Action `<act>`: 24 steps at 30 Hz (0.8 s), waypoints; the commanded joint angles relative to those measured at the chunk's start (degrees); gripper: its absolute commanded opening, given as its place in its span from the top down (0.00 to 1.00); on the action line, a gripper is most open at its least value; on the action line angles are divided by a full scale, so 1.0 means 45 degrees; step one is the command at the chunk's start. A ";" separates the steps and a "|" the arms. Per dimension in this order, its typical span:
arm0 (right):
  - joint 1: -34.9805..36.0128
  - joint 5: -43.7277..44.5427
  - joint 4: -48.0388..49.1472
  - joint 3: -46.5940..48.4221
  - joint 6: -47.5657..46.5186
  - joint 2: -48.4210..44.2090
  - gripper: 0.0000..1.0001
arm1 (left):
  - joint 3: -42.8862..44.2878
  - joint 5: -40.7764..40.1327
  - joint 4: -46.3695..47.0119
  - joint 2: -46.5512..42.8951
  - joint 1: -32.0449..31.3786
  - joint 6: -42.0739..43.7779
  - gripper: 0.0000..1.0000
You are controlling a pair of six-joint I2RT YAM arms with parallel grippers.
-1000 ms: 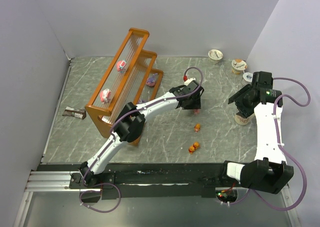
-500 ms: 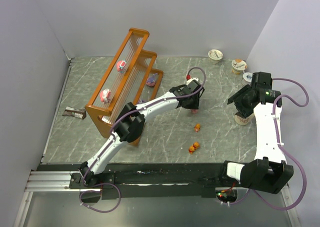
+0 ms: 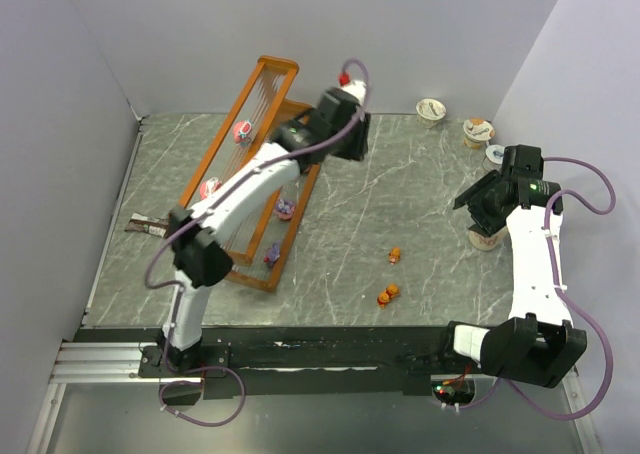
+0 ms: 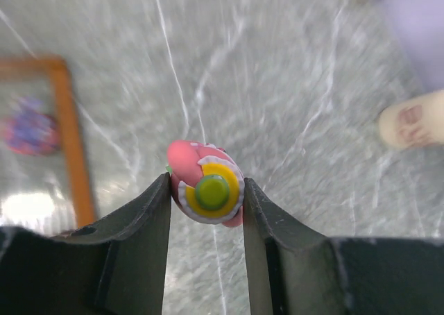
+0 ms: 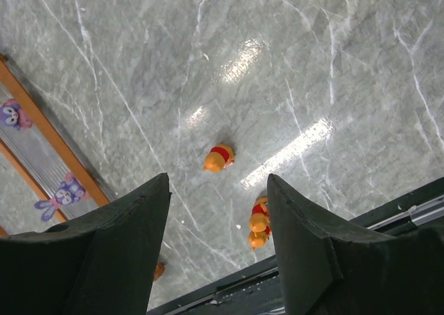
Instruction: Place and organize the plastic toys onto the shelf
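Left tool point(image 4: 207, 183), high above table point(image 4: 298, 86), pinches pink toy point(image 4: 208, 192).

The worktop point(image 3: 430, 204) was viewed whole from overhead at its near edge; both wrist views were aimed down closer, the shelf point(image 3: 272, 67) shared.

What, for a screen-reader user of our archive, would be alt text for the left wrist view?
The left gripper pinches a roundish pink toy with a yellow ring and green knob above a grey marbled table. Blurred behind: an orange shelf rail and a purple toy at left, a pale cup at the right edge.
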 commanded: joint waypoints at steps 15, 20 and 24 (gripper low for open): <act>-0.0057 -0.1430 0.1198 -0.0390 -0.0166 -0.0459 0.37 | 0.0560 0.2526 -0.1226 -0.4557 0.3128 0.2315 0.94; 0.0196 -0.2193 0.2017 -0.0605 -0.0498 -0.0595 0.37 | 0.1007 0.3835 -0.1519 -0.4520 0.4595 0.2649 0.94; 0.0470 -0.2467 0.2370 -0.0664 -0.0518 -0.0693 0.37 | 0.1320 0.5085 -0.1578 -0.4111 0.5924 0.3018 0.93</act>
